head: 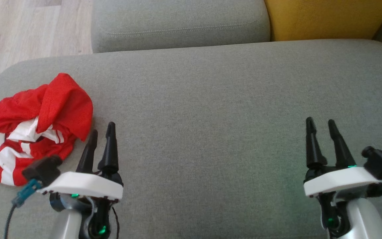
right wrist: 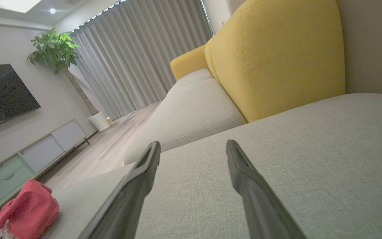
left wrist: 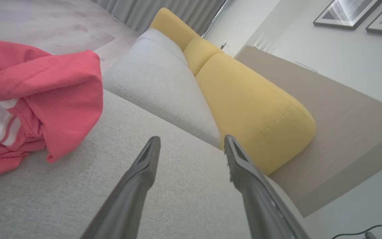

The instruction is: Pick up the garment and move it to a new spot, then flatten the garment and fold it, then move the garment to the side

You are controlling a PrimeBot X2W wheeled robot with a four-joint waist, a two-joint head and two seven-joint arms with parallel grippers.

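Nothing begun, by my reckoning: red-and-white garment (head: 61, 99) lies crumpled at frame's left on the sofa seat (head: 211, 116), left pincer (head: 102, 128) just beside it, right pincer (head: 320, 121) lower right, both apart, empty.

No text, brand or number can be read in any view. The red and white garment (head: 61, 99) carries plain stripes, and the framed pictures (left wrist: 347, 13) are too small and blurred to read.

Red garment (head: 45, 109) with white stripes, grey sofa seat (head: 211, 116), yellow cushion (head: 323, 16)
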